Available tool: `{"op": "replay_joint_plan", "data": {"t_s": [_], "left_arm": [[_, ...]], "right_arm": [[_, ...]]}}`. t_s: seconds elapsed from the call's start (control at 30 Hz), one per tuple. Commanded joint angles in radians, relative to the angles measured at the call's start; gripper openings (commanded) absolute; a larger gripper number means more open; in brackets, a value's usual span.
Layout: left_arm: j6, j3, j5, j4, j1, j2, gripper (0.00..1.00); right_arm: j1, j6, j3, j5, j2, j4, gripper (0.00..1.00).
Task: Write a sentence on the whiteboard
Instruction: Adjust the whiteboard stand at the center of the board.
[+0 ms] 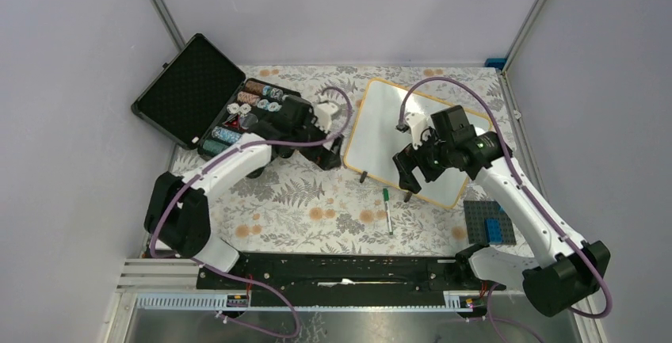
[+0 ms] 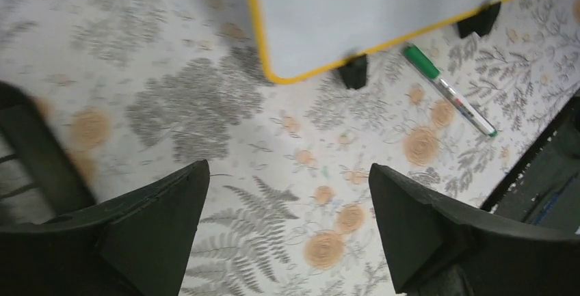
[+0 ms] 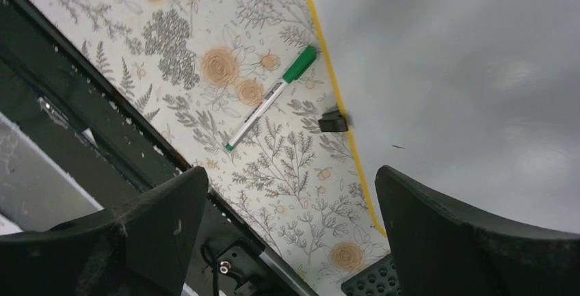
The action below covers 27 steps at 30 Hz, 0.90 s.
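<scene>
The whiteboard (image 1: 388, 125) lies flat on the flowered cloth, with an orange-yellow rim and two black clip feet on its near edge. Its face is blank; no green handwriting shows on it. A capped green marker (image 1: 387, 210) lies on the cloth just in front of the board. My left gripper (image 1: 331, 155) is open and empty, beside the board's left near corner (image 2: 273, 70). My right gripper (image 1: 406, 184) is open and empty over the board's near edge (image 3: 342, 118). The marker also shows in the left wrist view (image 2: 448, 91) and in the right wrist view (image 3: 270, 98).
An open black foam-lined case (image 1: 190, 89) holding several small rolls (image 1: 246, 109) stands at the back left. A grey studded plate with blue bricks (image 1: 489, 222) lies at the right front. A black rail (image 1: 349, 268) runs along the near table edge.
</scene>
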Motion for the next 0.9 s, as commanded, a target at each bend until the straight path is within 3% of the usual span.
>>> {"op": "replay_joint_plan", "data": {"t_s": [0.0, 0.1, 0.17, 0.4, 0.87], "left_arm": [[-0.151, -0.012, -0.169, 0.140, -0.142, 0.027, 0.93], [-0.234, -0.015, -0.351, 0.170, -0.275, 0.076, 0.85], [-0.280, -0.034, -0.423, 0.216, -0.335, 0.100, 0.73], [-0.382, -0.043, -0.509, 0.301, -0.412, 0.210, 0.54], [-0.462, 0.042, -0.562, 0.334, -0.420, 0.361, 0.45]], "right_arm": [[-0.012, 0.090, 0.059, 0.102, -0.085, 0.072, 0.99], [-0.123, 0.125, 0.089, 0.035, -0.098, 0.076, 0.99], [-0.175, 0.142, 0.102, 0.029, -0.106, 0.080, 0.99], [-0.247, 0.179, 0.118, 0.000, -0.147, 0.081, 0.99], [-0.267, 0.187, 0.104, -0.027, -0.131, 0.097, 0.99]]}}
